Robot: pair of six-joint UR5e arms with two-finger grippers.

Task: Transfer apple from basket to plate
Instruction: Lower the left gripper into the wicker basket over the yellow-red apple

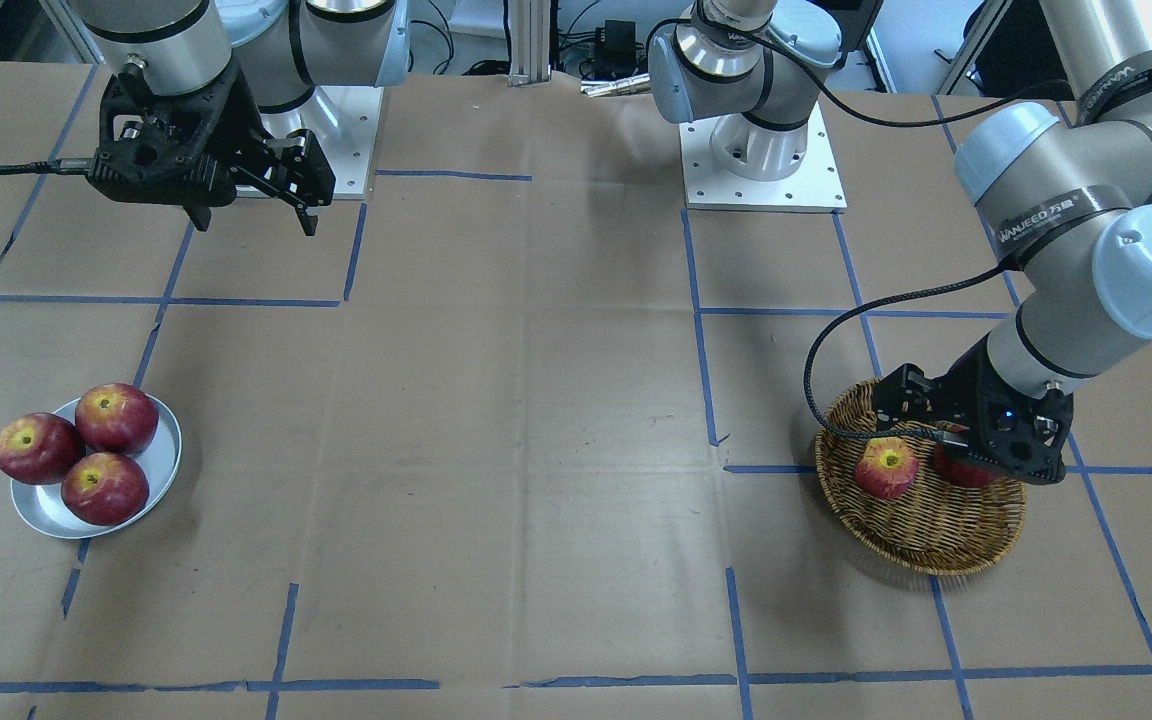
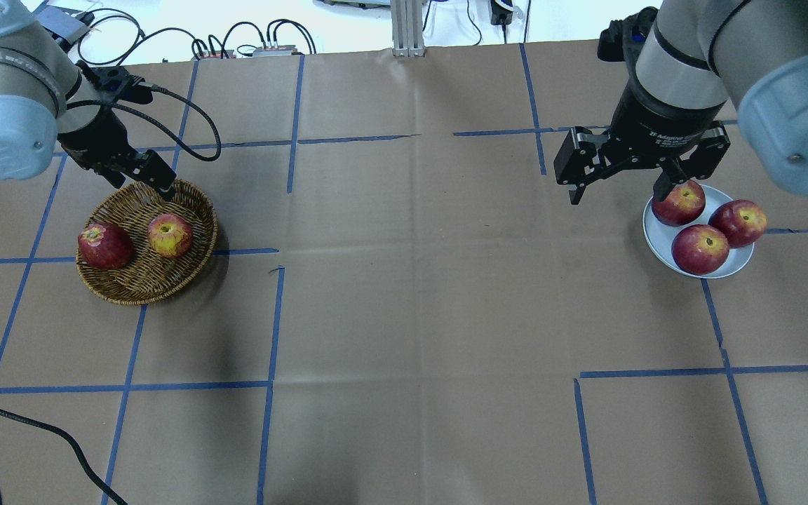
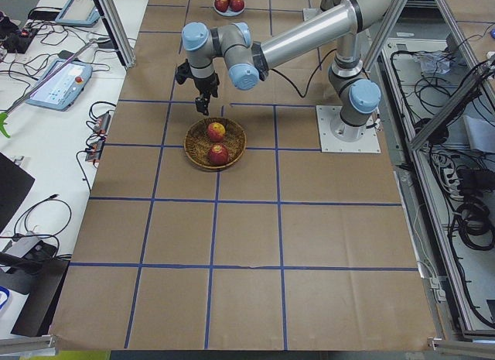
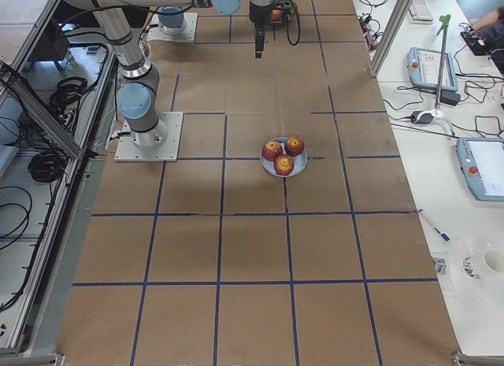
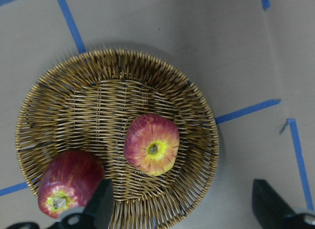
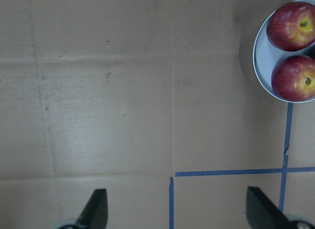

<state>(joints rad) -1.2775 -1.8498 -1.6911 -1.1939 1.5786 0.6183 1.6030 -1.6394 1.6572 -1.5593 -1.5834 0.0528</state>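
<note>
The streaky red-orange apple [image 2: 170, 235] with a yellow stem patch lies in the brown wicker basket [image 2: 144, 291], beside a darker red apple [image 2: 104, 245]. In the left wrist view the apple [image 5: 151, 144] sits near the basket's [image 5: 98, 86] middle. My left gripper [image 2: 139, 181] hovers above the basket's far rim, open and empty, apart from the apple. The silver plate [image 2: 723, 270] holds three dark red apples. My right gripper [image 2: 618, 189] is open and empty, raised above the table beside the plate [image 6: 258, 56].
Brown paper with blue tape lines covers the table [image 2: 411, 280]. The dark apples [image 1: 116, 418] fill most of the plate [image 1: 46, 515]. Both arm bases [image 1: 761, 160] stand at the robot's side of the table. A black cable [image 2: 186, 112] loops from the left wrist.
</note>
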